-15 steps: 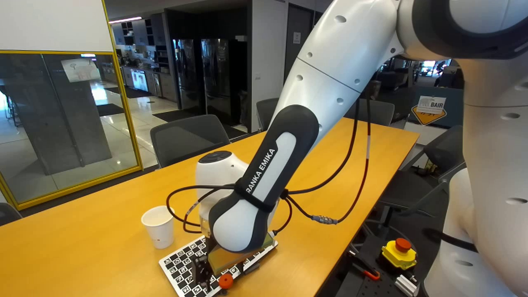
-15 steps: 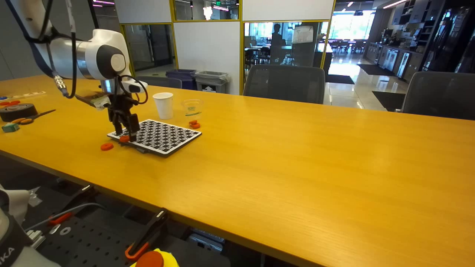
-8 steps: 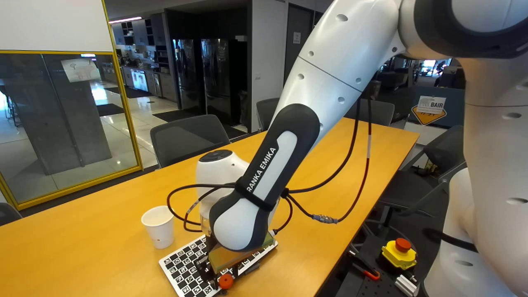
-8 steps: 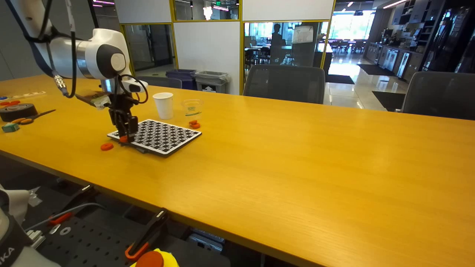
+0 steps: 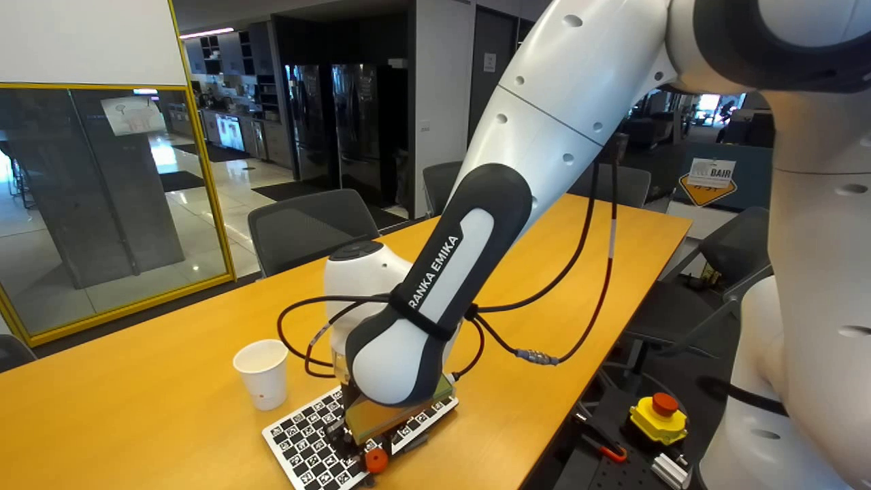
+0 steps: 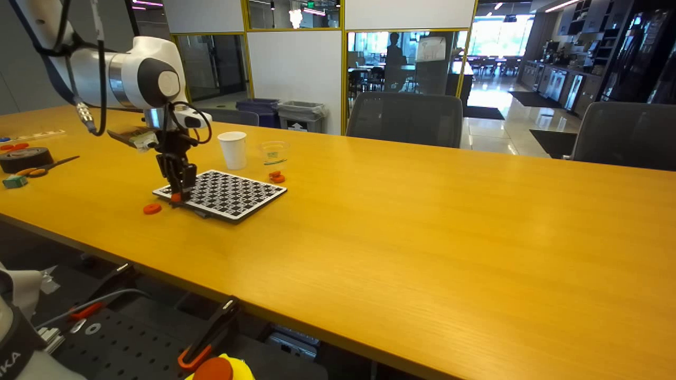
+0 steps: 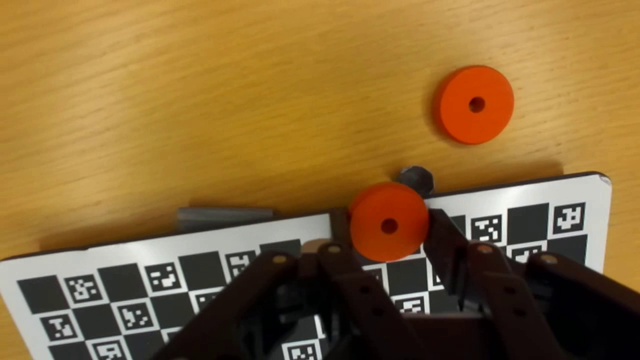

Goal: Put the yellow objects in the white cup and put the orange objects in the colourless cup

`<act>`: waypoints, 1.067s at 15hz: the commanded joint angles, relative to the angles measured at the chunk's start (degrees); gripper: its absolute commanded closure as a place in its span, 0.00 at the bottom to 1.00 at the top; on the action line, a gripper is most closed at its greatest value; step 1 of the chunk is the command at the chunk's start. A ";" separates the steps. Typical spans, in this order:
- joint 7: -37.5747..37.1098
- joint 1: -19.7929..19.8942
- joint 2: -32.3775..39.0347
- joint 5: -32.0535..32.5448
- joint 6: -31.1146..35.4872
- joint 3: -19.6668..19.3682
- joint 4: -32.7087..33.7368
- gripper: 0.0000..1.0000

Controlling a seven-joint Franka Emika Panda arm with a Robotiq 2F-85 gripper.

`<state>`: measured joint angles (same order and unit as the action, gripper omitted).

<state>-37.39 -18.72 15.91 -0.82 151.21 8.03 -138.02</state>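
My gripper (image 7: pixel 389 226) is clenched on an orange disc (image 7: pixel 389 212) with a centre hole, pinching it from both sides at the edge of the marker checkerboard (image 7: pixel 130 280). I judge this piece grasped but undelivered; whether it is off the board I cannot tell. A second orange disc (image 7: pixel 476 90) lies loose on the table (image 7: pixel 150 125), just beyond my gripper, and seems left to do. Across the board from me, well apart, stands the white paper cup (image 6: pixel 233 151); farther from me is the clear cup (image 6: pixel 274 153), where this disc belongs. Small orange pieces (image 6: pixel 277 178) show at the clear cup's base, though I cannot tell whether they sit inside, already done, or just in front. No yellow pieces show in any view, and the bottom of the white paper cup is hidden, so how far that half has got I cannot say.
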 commanded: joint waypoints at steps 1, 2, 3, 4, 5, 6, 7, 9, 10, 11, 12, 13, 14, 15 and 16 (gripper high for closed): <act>0.10 0.71 -3.70 0.86 -5.63 -1.39 2.19 0.76; 0.37 1.19 -4.25 1.13 -7.09 -1.76 3.29 0.76; 0.72 1.76 -4.70 1.41 -8.62 -2.11 4.56 0.76; 1.26 2.50 -4.97 1.59 -10.17 -2.43 6.22 0.76; 1.44 3.05 -5.09 2.07 -11.09 -2.77 7.47 0.76; 1.94 3.74 -5.07 2.55 -11.96 -3.17 9.06 0.76; 2.68 4.45 -4.67 3.47 -12.96 -3.63 11.10 0.76; 4.41 5.84 -3.55 4.59 -14.03 -4.33 14.64 0.76; 5.45 6.42 -3.04 4.86 -14.43 -4.61 16.08 0.76; 6.62 7.11 -2.06 5.11 -15.19 -4.98 18.31 0.76; 7.84 7.75 -1.18 5.18 -15.67 -5.29 20.15 0.76; 8.87 8.25 -0.39 5.15 -15.91 -5.59 21.64 0.76; 10.38 8.90 0.77 4.58 -16.42 -5.85 23.61 0.76; 11.42 9.33 1.67 4.34 -16.65 -6.05 24.94 0.76; 12.33 9.71 2.95 4.19 -17.30 -6.22 26.72 0.76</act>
<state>-28.16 -10.02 14.61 3.57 136.66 2.21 -118.07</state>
